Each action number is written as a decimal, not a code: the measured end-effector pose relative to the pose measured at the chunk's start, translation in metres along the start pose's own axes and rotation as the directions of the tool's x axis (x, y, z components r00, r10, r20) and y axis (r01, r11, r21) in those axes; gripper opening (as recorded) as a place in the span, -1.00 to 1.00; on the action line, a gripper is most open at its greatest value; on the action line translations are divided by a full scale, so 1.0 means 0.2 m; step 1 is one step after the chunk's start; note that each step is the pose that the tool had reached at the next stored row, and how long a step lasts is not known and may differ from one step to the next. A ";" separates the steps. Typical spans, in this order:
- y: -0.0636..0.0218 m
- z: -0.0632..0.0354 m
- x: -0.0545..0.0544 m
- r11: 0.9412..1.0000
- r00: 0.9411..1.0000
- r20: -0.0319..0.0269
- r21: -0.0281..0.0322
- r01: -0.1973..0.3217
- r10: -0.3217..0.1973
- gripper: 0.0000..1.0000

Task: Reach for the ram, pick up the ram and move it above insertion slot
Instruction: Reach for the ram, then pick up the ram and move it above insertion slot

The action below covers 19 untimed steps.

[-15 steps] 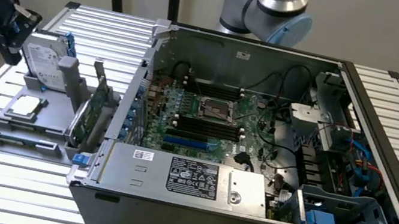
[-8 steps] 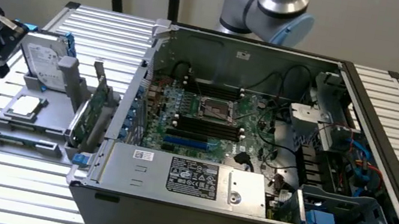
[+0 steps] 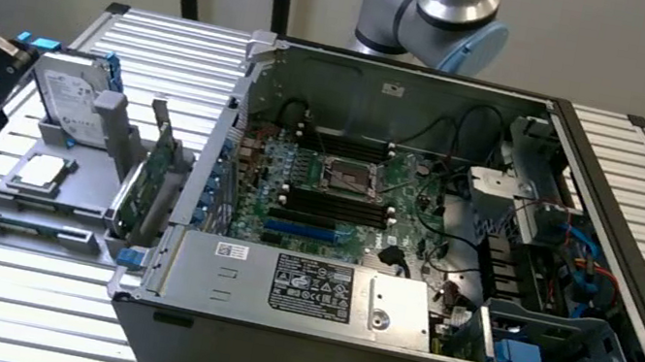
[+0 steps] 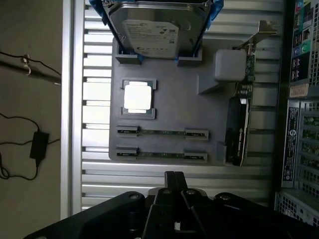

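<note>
End effector (image 4: 174,176) is pinched shut on nothing, hovering short of the grey tray (image 4: 169,99) on the desk (image 4: 97,172), where the ram (image 4: 162,155) sits untouched in its holder, so nothing's done yet.

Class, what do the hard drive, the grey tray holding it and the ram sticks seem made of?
Hard drive: metal, by its shiny silver casing. Grey tray: probably plastic, matte and uniformly grey. Ram sticks: likely green circuit board, seen edge-on.
</note>
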State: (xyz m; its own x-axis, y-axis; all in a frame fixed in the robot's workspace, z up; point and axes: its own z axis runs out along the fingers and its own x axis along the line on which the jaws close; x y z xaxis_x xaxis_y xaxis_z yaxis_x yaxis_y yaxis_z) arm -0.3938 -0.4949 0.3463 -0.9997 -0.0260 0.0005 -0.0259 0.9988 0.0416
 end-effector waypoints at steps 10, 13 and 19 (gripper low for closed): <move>0.000 0.000 0.00 0.985 0.985 -0.007 0.000 0.174 -0.174 -0.79; 0.000 0.000 0.00 0.974 0.974 -0.010 -0.001 0.227 -0.227 -0.79; 0.000 0.000 0.00 0.943 0.943 -0.014 -0.002 0.332 -0.332 -0.79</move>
State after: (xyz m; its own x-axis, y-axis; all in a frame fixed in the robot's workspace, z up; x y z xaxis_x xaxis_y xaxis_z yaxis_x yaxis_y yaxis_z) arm -0.3937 -0.4949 0.3463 -0.9344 -0.3563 0.0007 -0.3560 0.9336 0.0415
